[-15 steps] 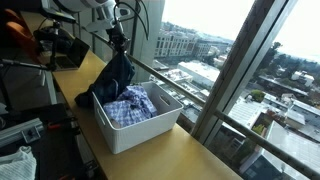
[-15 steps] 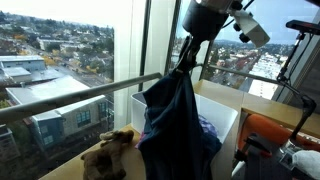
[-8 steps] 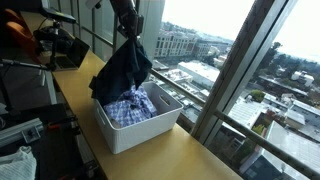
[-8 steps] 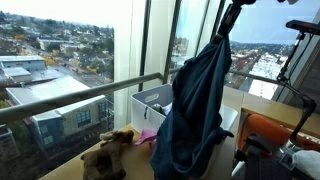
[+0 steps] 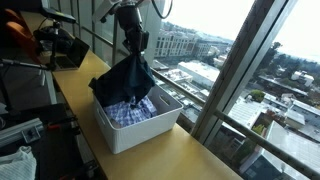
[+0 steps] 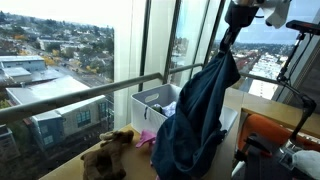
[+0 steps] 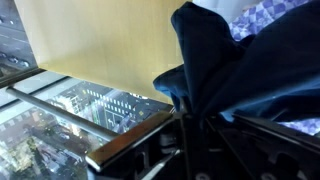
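In an exterior view the dark blue garment (image 5: 125, 80) hangs over the white bin (image 5: 125, 140) and covers only the back of it (much of the plaid cloth (image 5: 130, 112) inside shows across the front half). Its folds bury the spot where the jaws pinch it, so their tips cannot be made out. The arm (image 5: 125, 12) runs off the picture at 12 o'clock. In an exterior view the garment (image 6: 200, 110) hides the right half of the bin (image 6: 150, 98). The plush toy (image 6: 108, 150) at 7 o'clock is soft-edged and clipped by the bottom edge. In the wrist view the garment (image 7: 240, 70) is cut off at 3 o'clock and the cloth (image 7: 280, 15) at 1 o'clock. The jaws at 6 o'clock are a dark blur.
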You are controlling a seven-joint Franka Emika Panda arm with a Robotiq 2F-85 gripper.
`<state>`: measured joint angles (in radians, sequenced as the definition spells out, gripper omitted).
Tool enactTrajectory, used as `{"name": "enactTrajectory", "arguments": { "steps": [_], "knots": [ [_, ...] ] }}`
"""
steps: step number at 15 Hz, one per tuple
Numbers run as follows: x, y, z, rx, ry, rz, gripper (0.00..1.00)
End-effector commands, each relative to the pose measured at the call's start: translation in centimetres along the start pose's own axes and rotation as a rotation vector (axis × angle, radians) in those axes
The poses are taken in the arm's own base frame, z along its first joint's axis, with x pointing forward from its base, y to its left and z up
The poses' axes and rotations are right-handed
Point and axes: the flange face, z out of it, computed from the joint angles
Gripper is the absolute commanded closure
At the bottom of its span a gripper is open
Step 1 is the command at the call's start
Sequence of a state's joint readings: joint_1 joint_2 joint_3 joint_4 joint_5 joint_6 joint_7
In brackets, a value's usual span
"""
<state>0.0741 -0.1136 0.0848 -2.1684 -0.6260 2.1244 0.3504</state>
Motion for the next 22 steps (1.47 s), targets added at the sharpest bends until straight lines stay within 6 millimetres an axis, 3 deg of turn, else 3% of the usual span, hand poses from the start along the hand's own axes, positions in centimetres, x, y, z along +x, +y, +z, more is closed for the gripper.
{"name": "enactTrajectory", "arguments": {
  "steps": [1,3,4,5,8,12,15,18,22],
  "knots": [
    [-0.3,-5.7,4.8,0.011,-0.017,-0.032,0.99],
    [-0.8,-9.6,8.5,0.024,-0.049,-0.069,0.99],
    [-1.0,-11.0,10.0,0.031,-0.064,-0.082,0.71],
    [-1.1,-12.0,11.2,0.036,-0.078,-0.090,0.71],
    [-1.4,-14.3,12.7,0.063,-0.086,-0.105,0.49],
    [-1.5,-16.4,9.9,0.074,-0.033,-0.129,0.21],
    [-1.5,-17.9,5.8,0.072,0.034,-0.145,0.01],
    [-1.7,-19.9,1.2,0.093,0.115,-0.170,0.00],
    [-1.7,-23.9,-2.1,0.140,0.192,-0.231,0.00]
  ]
}}
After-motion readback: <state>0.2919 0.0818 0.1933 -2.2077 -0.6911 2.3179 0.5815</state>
